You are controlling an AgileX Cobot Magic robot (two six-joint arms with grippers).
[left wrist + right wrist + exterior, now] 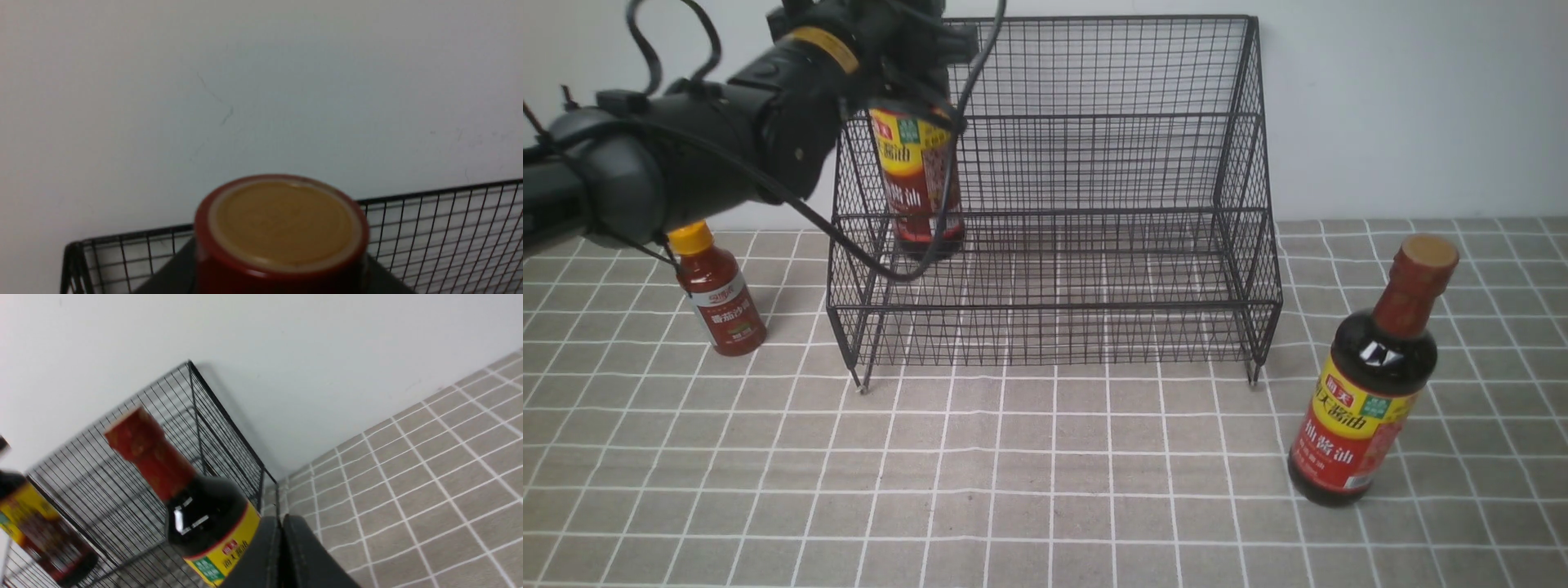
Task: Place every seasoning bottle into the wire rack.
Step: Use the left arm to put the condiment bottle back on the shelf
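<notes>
Far left: we see red sauce bottle [719, 302] upright on counter [1045, 490], near wire rack [1094, 163] but outside it.
Left tool [915, 86] over rack's left end, pinching neck of first soy bottle [919, 180]. Bottle upright inside rack at upper tier, tan cap between dark fingers [171, 273]. We cannot tell if base touches shelf.
Right of rack: second soy bottle [1368, 392] stands on counter.
Right tool [282, 555] beside it, pressed together, empty.
</notes>
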